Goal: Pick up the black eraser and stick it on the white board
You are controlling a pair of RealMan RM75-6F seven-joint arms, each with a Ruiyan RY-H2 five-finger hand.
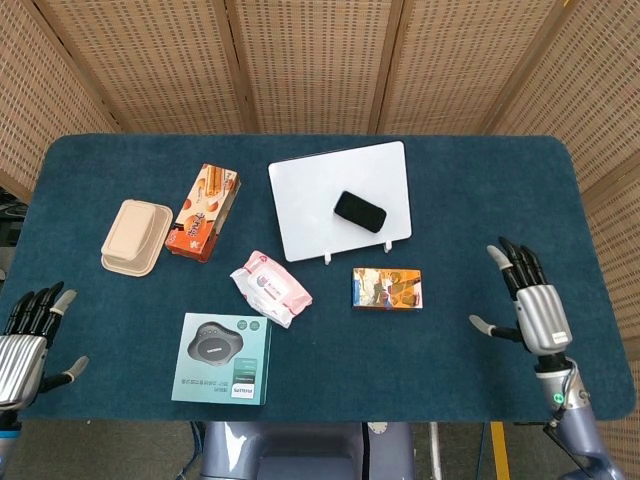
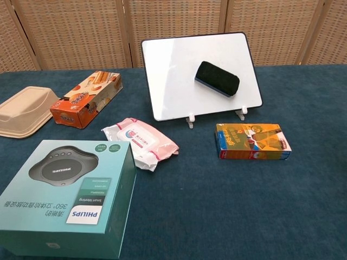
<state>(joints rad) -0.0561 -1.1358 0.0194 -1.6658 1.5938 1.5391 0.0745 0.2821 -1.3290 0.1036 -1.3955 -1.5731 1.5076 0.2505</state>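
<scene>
The black eraser (image 1: 359,210) (image 2: 217,78) clings to the right half of the white board (image 1: 320,205) (image 2: 173,81), which leans on small stands at the back middle of the table. My right hand (image 1: 535,310) hovers near the table's front right, far from the board, fingers spread and holding nothing. My left hand (image 1: 25,345) sits at the front left corner, also spread and empty. Neither hand shows in the chest view.
An orange snack box (image 1: 203,212), a beige lidded tray (image 1: 135,236), a pink wipes pack (image 1: 270,288), a teal Philips box (image 1: 222,357) and a small colourful box (image 1: 387,288) lie on the blue table (image 1: 480,180).
</scene>
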